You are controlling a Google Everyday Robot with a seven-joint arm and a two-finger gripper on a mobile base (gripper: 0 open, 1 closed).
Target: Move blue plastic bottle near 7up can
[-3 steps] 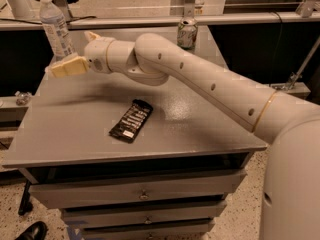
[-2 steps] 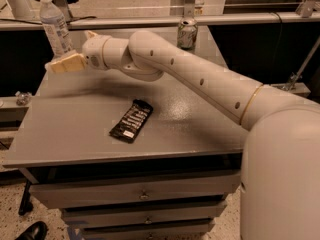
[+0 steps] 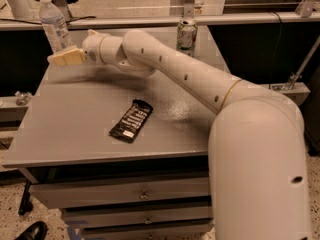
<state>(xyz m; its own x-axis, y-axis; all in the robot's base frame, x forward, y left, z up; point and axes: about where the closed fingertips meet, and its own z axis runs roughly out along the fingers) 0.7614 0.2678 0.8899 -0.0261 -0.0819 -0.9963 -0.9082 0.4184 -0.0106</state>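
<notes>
The blue plastic bottle (image 3: 53, 26) stands upright at the table's far left corner, clear bluish with a white cap. The 7up can (image 3: 186, 34) stands upright at the far edge, right of the middle, well apart from the bottle. My gripper (image 3: 61, 58) reaches across the table to the far left and sits just in front of and below the bottle's lower part, its tan fingers pointing left. It holds nothing that I can see.
A flat black snack wrapper (image 3: 131, 120) lies near the middle of the grey table (image 3: 65, 134). My arm (image 3: 180, 74) spans the back of the table from the right. Drawers sit below the tabletop. A metal rail runs behind the table.
The gripper has moved slightly further left and toward the bottle. The bottle, can and wrapper have not moved.
</notes>
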